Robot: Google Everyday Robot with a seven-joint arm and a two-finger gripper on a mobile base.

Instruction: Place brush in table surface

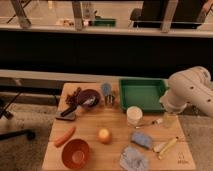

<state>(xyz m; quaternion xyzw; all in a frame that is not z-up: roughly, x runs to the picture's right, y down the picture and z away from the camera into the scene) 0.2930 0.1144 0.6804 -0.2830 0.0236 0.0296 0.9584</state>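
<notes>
The table surface [115, 127] is a light-brown wooden board with a small dark mark [182, 161] at its near right corner. My white arm [190, 91] reaches in from the right. Its gripper [169, 119] hangs high over the board's right edge, just in front of the green tray [142, 94]. A thin brush-like stick with a pale tip [151, 123] lies at board height, running left from the gripper toward the white cup [134, 116]. I cannot tell whether the gripper touches it. A dark flat tool [66, 114] lies at the left.
On the board are a dark purple bowl [88, 98], a blue can [106, 90], a metal cup [109, 100], a carrot [65, 136], a red bowl [75, 153], a yellow ball [103, 135], a blue sponge [142, 140], a grey cloth [134, 159] and a yellow item [167, 146].
</notes>
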